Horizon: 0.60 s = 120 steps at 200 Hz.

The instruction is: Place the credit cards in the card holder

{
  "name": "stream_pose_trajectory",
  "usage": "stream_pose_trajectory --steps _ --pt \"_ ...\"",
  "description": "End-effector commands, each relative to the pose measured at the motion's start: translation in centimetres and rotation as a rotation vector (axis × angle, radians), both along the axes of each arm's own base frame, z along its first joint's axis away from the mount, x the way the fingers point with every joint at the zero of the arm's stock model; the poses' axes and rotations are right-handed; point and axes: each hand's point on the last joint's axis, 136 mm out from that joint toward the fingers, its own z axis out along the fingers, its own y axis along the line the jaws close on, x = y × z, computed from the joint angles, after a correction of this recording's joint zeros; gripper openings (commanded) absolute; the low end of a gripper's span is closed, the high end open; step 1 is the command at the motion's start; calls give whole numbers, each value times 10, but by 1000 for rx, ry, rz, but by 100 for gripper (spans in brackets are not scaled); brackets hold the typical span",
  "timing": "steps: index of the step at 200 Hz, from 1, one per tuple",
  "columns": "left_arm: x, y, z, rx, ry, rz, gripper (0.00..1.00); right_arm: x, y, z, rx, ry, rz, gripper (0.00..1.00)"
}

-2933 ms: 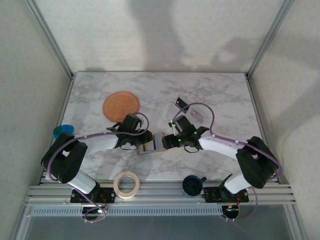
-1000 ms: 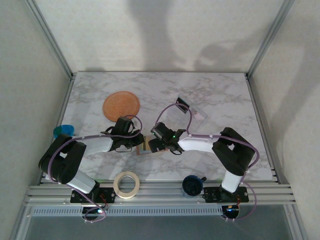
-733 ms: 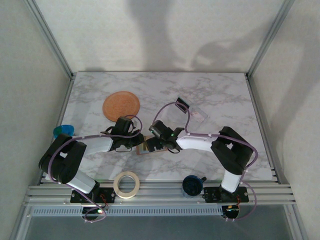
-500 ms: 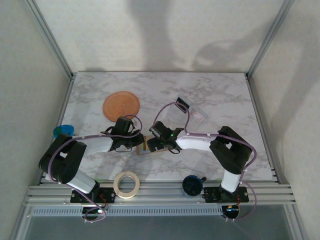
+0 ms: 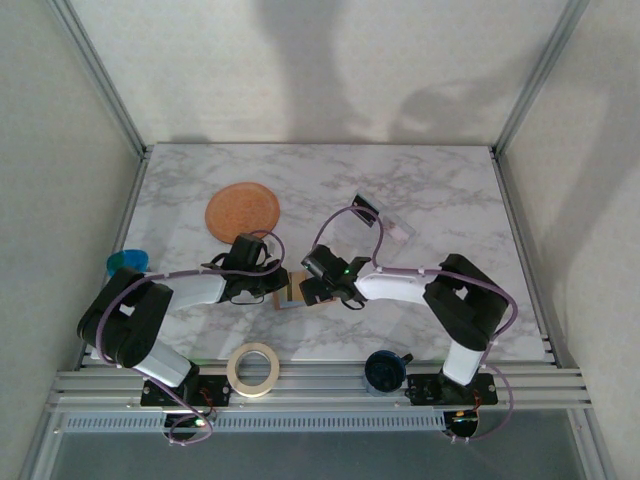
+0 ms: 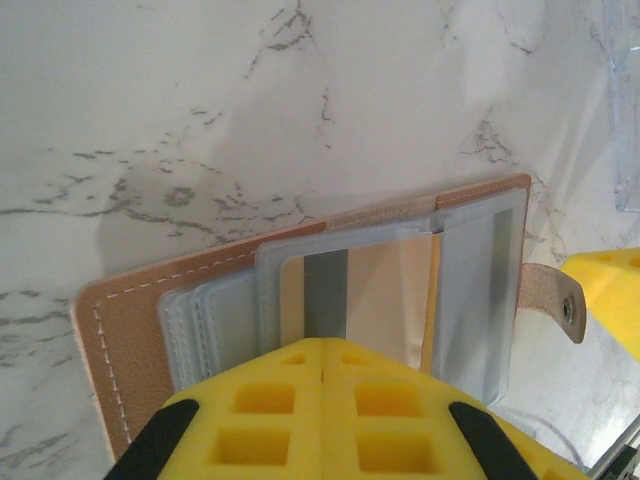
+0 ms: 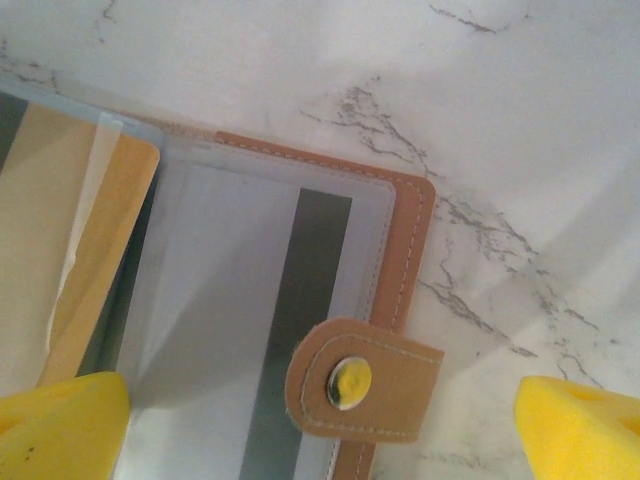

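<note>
The card holder (image 5: 293,297) lies open on the marble between both grippers, tan leather (image 6: 125,330) with clear sleeves. One sleeve holds a whitish card with a grey stripe (image 6: 325,290); a tan-edged card (image 7: 95,220) sits in the neighbouring sleeve. My left gripper (image 5: 271,283) is shut, its yellow pads (image 6: 270,400) meeting over the holder's near edge and hiding it. My right gripper (image 5: 314,289) is open above the holder's right half, the snap tab (image 7: 365,380) between its yellow fingertips (image 7: 60,425). A dark card (image 5: 367,207) and a clear whitish card (image 5: 401,231) lie farther back right.
A round orange-brown disc (image 5: 242,210) lies at the back left. A tape roll (image 5: 253,368) and a dark blue object (image 5: 383,370) sit by the near rail, and a blue-green object (image 5: 127,263) at the left edge.
Since the earliest frame my right gripper has moved left from beside the holder to over its right half. In the last second my left gripper has barely shifted, while my right has kept moving a little.
</note>
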Motion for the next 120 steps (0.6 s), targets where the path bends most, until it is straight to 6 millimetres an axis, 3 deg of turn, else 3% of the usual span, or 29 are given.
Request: stream_pose_trajectory --steps 1,28,61,93,120 --pt "-22 16 -22 70 95 6 1 3 3 26 36 -8 -8 99" --pt "-18 18 -12 95 73 0 1 5 11 27 64 10 23 99" --pt "-12 17 1 101 50 -7 2 7 10 0 -6 59 44 99" --pt "-14 17 1 73 45 15 2 4 0 -23 -88 95 37 99" --pt "-19 20 -7 85 64 13 2 0 -9 -27 -86 91 14 99"
